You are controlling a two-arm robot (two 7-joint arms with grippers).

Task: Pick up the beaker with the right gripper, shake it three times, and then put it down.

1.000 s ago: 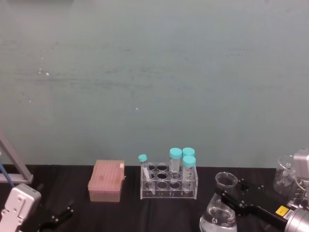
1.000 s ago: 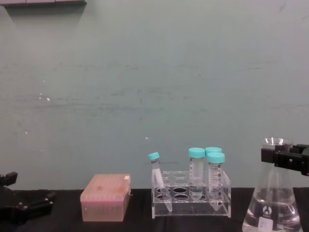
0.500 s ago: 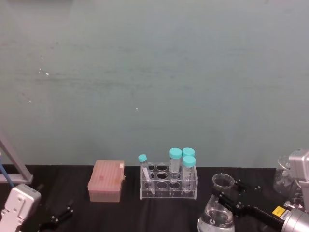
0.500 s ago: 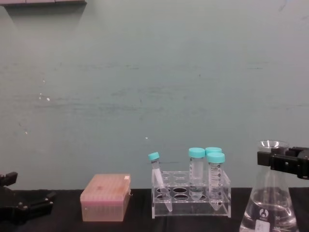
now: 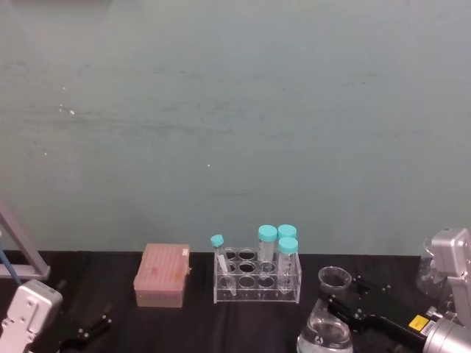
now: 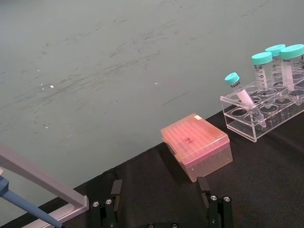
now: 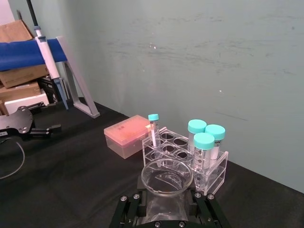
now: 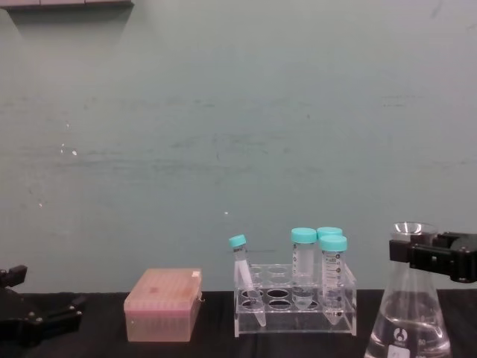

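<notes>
My right black blocky tool (image 8: pixel 417 253), clamped on the clear glass conical beaker's (image 8: pixel 408 321) neck, has swung it leftward, so shaking is underway.

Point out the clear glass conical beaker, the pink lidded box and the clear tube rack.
Clear glass conical beaker (image 8: pixel 408 328): chest view, on its sloping glass wall.
Pink lidded box (image 8: pixel 162 304): chest view, on its front face.
Clear tube rack (image 5: pixel 257 281): head view, on its top plate.

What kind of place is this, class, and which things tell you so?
Probably a laboratory bench: a glass beaker held at its neck by the right gripper, capped tubes in a clear rack, and a pipette on a stand.
</notes>
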